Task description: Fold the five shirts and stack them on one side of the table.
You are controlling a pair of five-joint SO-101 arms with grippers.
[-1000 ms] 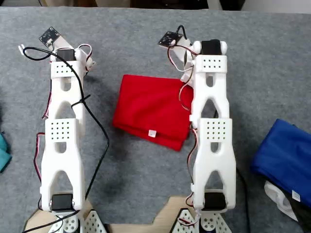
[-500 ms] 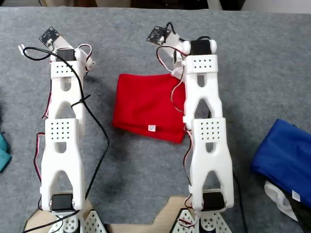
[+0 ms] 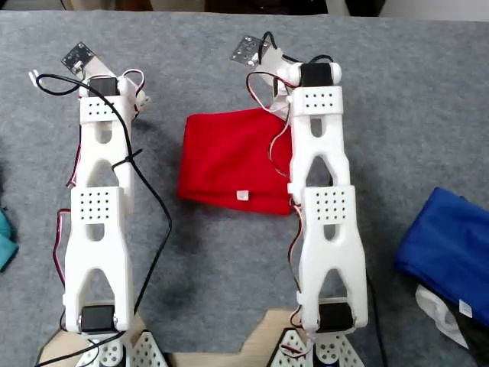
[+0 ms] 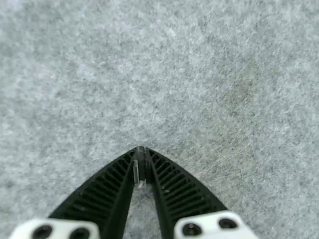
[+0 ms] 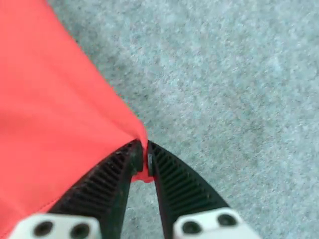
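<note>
While the left arm (image 3: 99, 168) is keeping the same pose as a second ago, I am seeing that the right arm (image 3: 321, 153) has swung a little toward it and is now holding roughly where it was half a second ago. The red shirt (image 3: 229, 160) has come along with it. Its near edge, which was slanting down toward the right arm, is now lying almost level, and the small white label (image 3: 243, 196) on that edge has crept away from the arm bases.

The right gripper (image 5: 142, 149) is pinching a corner of the red shirt, with the fingers pressed together on the cloth and a bit of red poking out between them. The left gripper (image 4: 139, 152) is sitting with its fingers together on nothing, over bare grey bench (image 3: 191, 61).

The red shirt is lying folded into a rough rectangle between the two arms, its right side tucked under the right arm. It is looking smooth on top, with a doubled layer showing along the near edge. A blue shirt (image 3: 447, 245) is lying well apart at the bench's right edge, overlapping a white cloth (image 3: 443, 306).
</note>
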